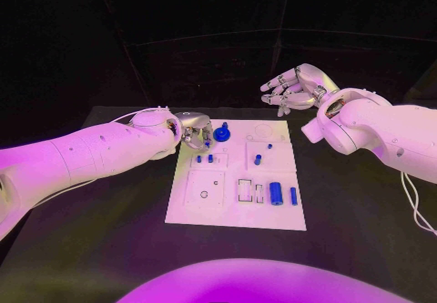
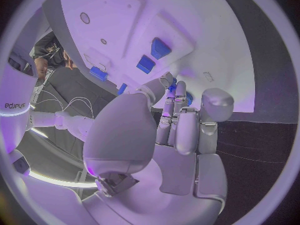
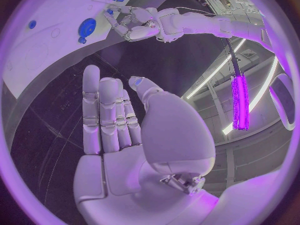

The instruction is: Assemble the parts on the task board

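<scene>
Quick headcount from where I'm standing: one white task board (image 1: 235, 211), two robot hands, the left hand (image 1: 195, 134) and the right hand (image 1: 293, 88), and about seven blue parts on the board: one round knobbed piece (image 1: 223, 134), two cylinders (image 1: 275, 190), roughly four little pegs (image 1: 257, 160).

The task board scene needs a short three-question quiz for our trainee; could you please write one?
1. True or false: the right hand holds a blue part.
2. Which hand is at the task board? A) left hand B) right hand
3. Fill in: the blue round part lies near the board's ____ edge, far or near.

Key: 1 false, it is empty with its fingers apart, beyond the board; 2 A; 3 far.
</scene>
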You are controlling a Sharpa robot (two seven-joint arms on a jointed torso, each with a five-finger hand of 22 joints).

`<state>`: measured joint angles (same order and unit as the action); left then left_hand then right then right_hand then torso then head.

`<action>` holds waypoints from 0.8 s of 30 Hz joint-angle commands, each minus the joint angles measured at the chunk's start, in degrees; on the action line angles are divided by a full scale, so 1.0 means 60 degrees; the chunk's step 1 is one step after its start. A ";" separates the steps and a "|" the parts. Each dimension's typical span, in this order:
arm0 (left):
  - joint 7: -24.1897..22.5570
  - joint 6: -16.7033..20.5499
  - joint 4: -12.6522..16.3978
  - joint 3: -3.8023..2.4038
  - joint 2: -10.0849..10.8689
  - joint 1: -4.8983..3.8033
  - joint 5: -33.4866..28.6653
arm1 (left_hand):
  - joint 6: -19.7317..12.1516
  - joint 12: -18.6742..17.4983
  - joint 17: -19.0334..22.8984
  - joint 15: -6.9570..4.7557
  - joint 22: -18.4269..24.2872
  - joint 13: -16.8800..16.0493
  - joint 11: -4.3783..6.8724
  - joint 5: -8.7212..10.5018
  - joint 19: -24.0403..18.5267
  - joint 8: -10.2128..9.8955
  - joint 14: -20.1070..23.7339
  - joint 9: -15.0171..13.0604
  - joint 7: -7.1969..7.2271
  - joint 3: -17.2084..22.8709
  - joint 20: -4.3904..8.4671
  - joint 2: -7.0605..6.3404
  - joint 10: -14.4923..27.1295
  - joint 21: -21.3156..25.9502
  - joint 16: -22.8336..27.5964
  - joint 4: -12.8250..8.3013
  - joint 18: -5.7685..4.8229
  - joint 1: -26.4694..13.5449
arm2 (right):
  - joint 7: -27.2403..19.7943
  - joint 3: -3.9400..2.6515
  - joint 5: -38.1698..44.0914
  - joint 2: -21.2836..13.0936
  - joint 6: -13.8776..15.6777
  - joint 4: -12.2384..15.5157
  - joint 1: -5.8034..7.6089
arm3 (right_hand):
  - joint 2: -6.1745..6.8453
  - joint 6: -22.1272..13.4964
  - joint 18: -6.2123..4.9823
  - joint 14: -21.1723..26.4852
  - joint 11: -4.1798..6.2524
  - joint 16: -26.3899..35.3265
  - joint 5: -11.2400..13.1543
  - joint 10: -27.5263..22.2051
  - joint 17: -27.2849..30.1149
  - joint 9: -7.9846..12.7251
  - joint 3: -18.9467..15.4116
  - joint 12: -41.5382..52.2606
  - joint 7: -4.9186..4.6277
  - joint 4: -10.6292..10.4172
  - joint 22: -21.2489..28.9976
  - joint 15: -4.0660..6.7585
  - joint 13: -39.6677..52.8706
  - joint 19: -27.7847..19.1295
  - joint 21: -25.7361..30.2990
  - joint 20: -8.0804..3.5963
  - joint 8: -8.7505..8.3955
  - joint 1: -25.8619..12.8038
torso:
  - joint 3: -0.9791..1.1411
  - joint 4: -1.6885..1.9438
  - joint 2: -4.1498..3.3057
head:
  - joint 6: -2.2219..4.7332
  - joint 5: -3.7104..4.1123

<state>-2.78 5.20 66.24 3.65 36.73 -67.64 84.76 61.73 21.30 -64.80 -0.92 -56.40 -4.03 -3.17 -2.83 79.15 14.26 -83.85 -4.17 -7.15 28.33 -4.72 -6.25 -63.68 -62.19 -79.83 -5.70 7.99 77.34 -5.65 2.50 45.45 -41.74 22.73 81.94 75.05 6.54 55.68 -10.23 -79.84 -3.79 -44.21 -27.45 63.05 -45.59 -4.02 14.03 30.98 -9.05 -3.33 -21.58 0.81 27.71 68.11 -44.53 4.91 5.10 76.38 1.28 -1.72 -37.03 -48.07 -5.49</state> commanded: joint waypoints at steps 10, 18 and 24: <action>0.0383 -0.0302 -0.0053 -0.0004 -0.0011 -0.0012 -0.0059 | -0.0006 -0.0055 0.0049 -0.0054 0.0007 -0.0001 -0.0035 -0.0008 -0.0016 -0.0045 -0.0177 0.0002 -0.0003 -0.0024 0.0024 -0.0042 -0.0013 0.0015 0.0057 -0.0047 -0.0158 -0.0017 | -0.0038 -0.0007 -0.0024 0.0001 -0.0039 0.0015 0.0019 | 0.0054 -0.0064 -0.0049 0.0049 -0.0003 0.0056 -0.0037 -0.0074 -0.0016 -0.0006 0.0050 0.0043 -0.0005 0.0023 0.0009 0.0009 -0.0014 0.0079 0.0038 0.0004 -0.0021 -0.0041 | -0.0004 -0.0002 -0.0004 | -0.0024 -0.0001; 0.0251 -0.0252 -0.0022 -0.0004 -0.0054 -0.0012 -0.0062 | -0.0003 -0.0055 0.0057 -0.0054 0.0004 -0.0002 -0.0034 -0.0008 -0.0017 -0.0045 -0.0175 0.0002 -0.0002 -0.0022 0.0024 -0.0036 -0.0016 0.0014 0.0061 -0.0047 -0.0158 -0.0015 | -0.0041 -0.0007 -0.0024 0.0004 -0.0038 0.0014 0.0019 | 0.0054 -0.0064 -0.0049 0.0049 -0.0003 0.0056 -0.0037 -0.0074 -0.0016 -0.0006 0.0050 0.0043 -0.0005 0.0023 0.0009 0.0009 -0.0014 0.0079 0.0038 0.0004 -0.0021 -0.0041 | -0.0001 -0.0004 -0.0001 | -0.0024 0.0000; 0.0159 -0.0176 0.0019 -0.0004 -0.0078 -0.0012 -0.0063 | 0.0007 -0.0055 0.0031 -0.0056 -0.0026 -0.0005 -0.0031 -0.0008 -0.0009 -0.0044 -0.0182 0.0000 -0.0001 -0.0019 0.0024 -0.0026 -0.0027 -0.0010 0.0048 -0.0047 -0.0164 -0.0013 | -0.0043 -0.0007 -0.0024 0.0000 -0.0034 0.0016 0.0019 | 0.0054 -0.0064 -0.0049 0.0049 -0.0003 0.0056 -0.0037 -0.0074 -0.0016 -0.0006 0.0050 0.0043 -0.0005 0.0023 0.0009 0.0009 -0.0014 0.0079 0.0038 0.0004 -0.0021 -0.0041 | -0.0004 0.0011 0.0002 | -0.0028 0.0018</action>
<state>-1.24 4.26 66.17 3.61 36.38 -67.70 84.60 61.73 21.30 -64.55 -0.91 -56.46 -4.02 -3.18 -2.83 79.15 14.25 -83.85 -4.14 -7.15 28.33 -4.72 -6.25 -63.68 -62.18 -79.83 -5.70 7.98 77.34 -5.64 2.50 45.45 -41.73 22.72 81.93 75.05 6.54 55.68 -10.23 -79.84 -3.79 -44.21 -27.45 63.05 -45.63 -4.02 14.03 30.98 -9.05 -3.33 -21.59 0.81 27.72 68.11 -44.53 4.91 5.10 76.38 1.26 -1.72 -37.04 -48.23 -5.43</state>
